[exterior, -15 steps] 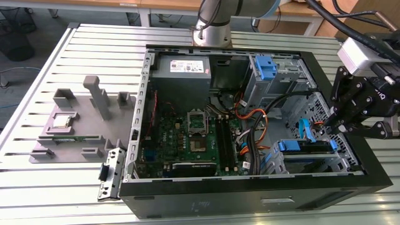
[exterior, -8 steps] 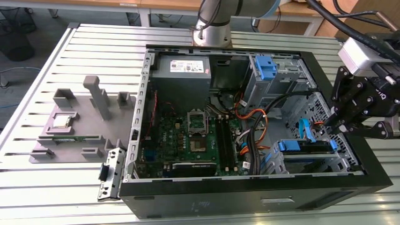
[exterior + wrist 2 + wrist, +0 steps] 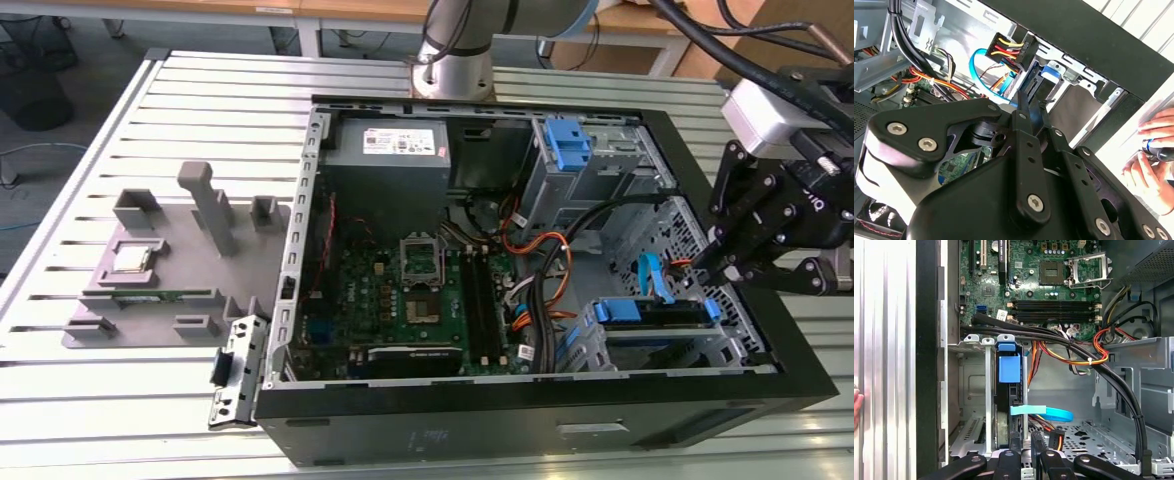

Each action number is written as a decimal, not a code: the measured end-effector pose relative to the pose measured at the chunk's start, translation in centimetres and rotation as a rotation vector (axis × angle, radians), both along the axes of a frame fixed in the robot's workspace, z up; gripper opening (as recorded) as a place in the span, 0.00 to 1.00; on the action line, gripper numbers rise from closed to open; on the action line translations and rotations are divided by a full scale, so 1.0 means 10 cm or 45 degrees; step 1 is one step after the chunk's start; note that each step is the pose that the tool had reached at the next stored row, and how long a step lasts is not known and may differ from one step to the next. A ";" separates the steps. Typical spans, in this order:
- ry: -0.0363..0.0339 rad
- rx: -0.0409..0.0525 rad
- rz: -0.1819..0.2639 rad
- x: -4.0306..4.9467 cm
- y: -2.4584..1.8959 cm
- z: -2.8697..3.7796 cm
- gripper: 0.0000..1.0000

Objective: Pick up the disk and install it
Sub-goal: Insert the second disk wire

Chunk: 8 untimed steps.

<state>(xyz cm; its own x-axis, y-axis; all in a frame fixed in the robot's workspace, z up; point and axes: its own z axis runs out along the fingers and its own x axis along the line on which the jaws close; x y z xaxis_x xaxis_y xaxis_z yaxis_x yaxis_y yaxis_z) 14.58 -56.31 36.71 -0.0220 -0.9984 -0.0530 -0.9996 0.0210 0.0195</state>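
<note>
The disk (image 3: 654,315) stands on edge in the lower drive cage at the front right of the open computer case, with its blue carrier frame facing up. In the first wrist view the disk (image 3: 1004,410) sits between the cage rails under its blue tab. My gripper (image 3: 747,275) hangs over the case's right side, just above and beside the cage. In both wrist views the gripper (image 3: 1026,442) (image 3: 1029,100) has its fingers drawn together with nothing seen between them. Its tips are close to the disk's end, near the blue SATA cable (image 3: 1046,414).
Black and orange cable bundles (image 3: 1074,352) cross the cage. A bare blue bracket (image 3: 570,145) sits in the upper bay. The motherboard (image 3: 414,290) covers part of the case floor. A grey fixture (image 3: 160,270) stands on the slatted table at the exterior view's left. A person's hand (image 3: 1154,150) rests outside the case wall.
</note>
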 end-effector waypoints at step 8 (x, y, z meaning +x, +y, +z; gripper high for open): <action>0.0000 0.000 0.000 0.000 0.000 0.016 0.23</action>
<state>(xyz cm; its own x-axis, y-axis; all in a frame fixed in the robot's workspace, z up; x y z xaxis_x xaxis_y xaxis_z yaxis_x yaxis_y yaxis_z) 14.58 -56.31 36.86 -0.0220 -0.9984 -0.0530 -0.9996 0.0210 0.0195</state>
